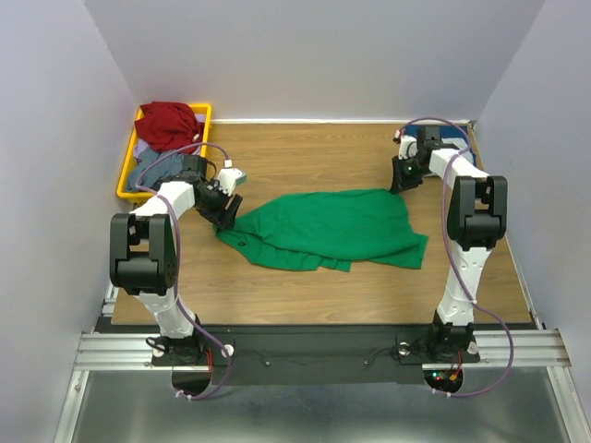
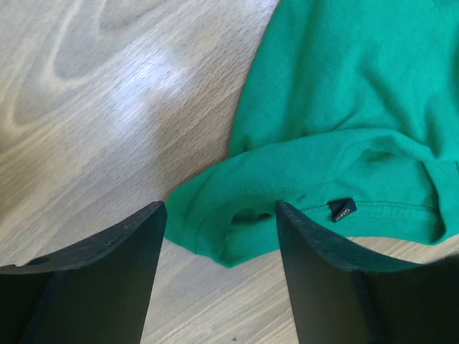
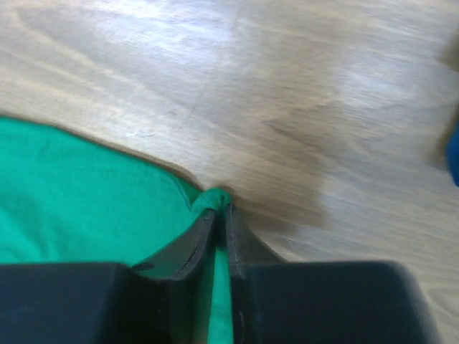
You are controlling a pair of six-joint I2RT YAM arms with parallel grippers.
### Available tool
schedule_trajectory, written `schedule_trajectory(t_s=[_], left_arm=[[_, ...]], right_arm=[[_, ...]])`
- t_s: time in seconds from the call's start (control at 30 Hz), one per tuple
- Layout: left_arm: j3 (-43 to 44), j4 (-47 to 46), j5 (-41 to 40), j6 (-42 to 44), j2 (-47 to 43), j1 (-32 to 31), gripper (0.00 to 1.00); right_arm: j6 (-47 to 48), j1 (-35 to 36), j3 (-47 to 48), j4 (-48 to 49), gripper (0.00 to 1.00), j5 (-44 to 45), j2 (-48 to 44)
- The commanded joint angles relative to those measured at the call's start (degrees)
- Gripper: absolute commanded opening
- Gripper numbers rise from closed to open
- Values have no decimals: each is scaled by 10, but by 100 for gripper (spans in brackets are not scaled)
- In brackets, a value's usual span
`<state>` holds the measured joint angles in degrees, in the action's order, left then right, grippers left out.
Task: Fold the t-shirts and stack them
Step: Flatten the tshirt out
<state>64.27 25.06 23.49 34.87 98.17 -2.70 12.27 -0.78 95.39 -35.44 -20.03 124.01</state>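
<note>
The green t-shirt (image 1: 332, 226) lies spread and rumpled at the middle of the wooden table (image 1: 305, 157). The right gripper (image 3: 221, 215) is clenched on a bunched edge at the shirt's upper right. The left gripper (image 2: 219, 212) stands released, its jaws straddling the shirt's left edge. A blue cloth (image 1: 453, 134) lies at the upper right, and a yellow bin (image 1: 126, 171) holding a red garment (image 1: 168, 122) sits at the upper left.

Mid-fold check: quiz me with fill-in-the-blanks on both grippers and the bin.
1. The right gripper is pinched shut on the edge of the ___ t-shirt.
2. On the left gripper, the jaws stand ___, gripping nothing.
3. The yellow bin holds a ___ garment on top.
Missing words: green; open; red.
</note>
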Motion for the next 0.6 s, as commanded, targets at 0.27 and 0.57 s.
schedule_trajectory(t_s=[0.27,0.57], left_arm=[[113,28,42,-14,5,5,0],[273,-11,30,-58,18,6,0]], right_arm=[[0,-3,52,1,1,-5,-68],[-24,-37,244,1,1,22,-61]])
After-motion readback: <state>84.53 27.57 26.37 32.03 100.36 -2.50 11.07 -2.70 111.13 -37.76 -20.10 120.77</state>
